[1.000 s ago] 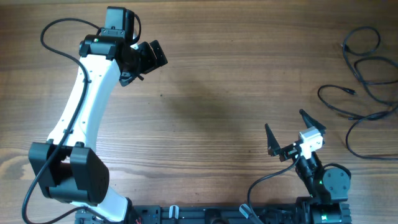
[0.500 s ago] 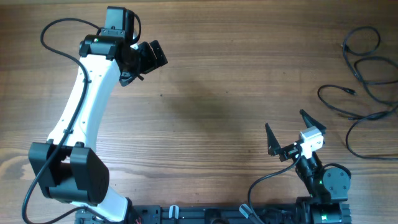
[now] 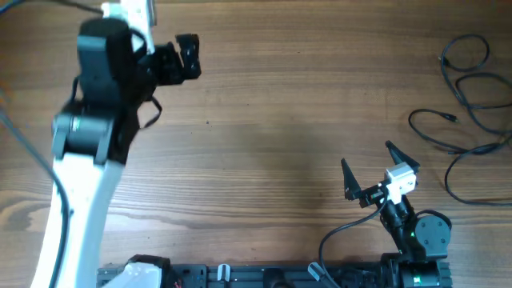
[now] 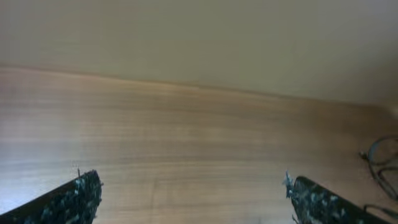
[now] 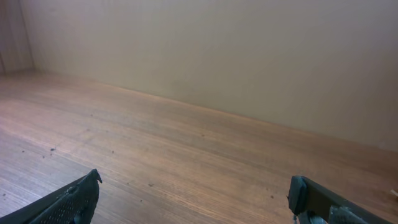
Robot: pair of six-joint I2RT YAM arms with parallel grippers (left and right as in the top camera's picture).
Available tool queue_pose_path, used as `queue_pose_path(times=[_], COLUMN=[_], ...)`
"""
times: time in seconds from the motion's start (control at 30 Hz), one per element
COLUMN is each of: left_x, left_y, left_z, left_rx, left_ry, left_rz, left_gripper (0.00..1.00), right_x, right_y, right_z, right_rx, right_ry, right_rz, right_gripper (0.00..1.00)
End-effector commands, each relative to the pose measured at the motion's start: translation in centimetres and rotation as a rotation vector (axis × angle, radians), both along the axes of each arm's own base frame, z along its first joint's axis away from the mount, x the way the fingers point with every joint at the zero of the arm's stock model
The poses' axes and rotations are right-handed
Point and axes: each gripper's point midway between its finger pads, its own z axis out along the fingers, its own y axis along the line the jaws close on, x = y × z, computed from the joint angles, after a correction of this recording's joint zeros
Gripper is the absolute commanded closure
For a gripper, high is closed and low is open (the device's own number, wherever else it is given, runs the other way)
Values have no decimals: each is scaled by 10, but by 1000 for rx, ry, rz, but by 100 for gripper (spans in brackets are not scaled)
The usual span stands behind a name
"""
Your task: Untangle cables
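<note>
The cables (image 3: 469,109) are thin black cords lying in loose loops at the table's far right edge, one small plug pointing right near the middle of the bunch. A bit of cable loop also shows at the right edge of the left wrist view (image 4: 380,163). My left gripper (image 3: 186,58) is open and empty, held high over the far left of the table, well away from the cables. In its own view (image 4: 193,194) only bare wood lies between the fingers. My right gripper (image 3: 368,164) is open and empty near the front right, left of the cables; its own view (image 5: 194,186) shows bare wood.
The wooden table (image 3: 272,136) fills the view. The left arm's white links (image 3: 76,184) rise over the left side. The right arm's base (image 3: 420,236) and a black rail (image 3: 264,276) sit at the front edge. A pale wall stands beyond the table (image 5: 217,50).
The left arm has swung and risen toward the camera, so it looks larger, and its gripper has shifted slightly left and up. The right arm and the cables have not moved.
</note>
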Motion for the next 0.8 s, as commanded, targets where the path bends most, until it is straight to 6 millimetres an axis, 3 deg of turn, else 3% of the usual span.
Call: queue_pose_path(times=[0.0,0.1,0.2,0.3,0.5,0.77], left_x=[-35,-74,-109,-130,-146,-147], left_y=[1,11,23,32,44,44], left_z=[-14,-31,-63,-98,-146,-184], left_rx=[32,9,2,3,51,87], left_ry=[-92,-268,-371,-404,-445,-447], left_rz=[-51,-35,-8,16,47,37], left_gripper=[0,0,0,0,0,0], right_x=[1,1,1,1,1,1], right_y=[-1,-1,-1,-1,-1,-1], right_z=[0,0,0,0,0,0], right_rx=[15,15,15,15,15,15], right_ry=[3,2,2,2,2,2], right_rz=[-12,-12,-12,-12,-12,-12], right_gripper=[0,0,0,0,0,0])
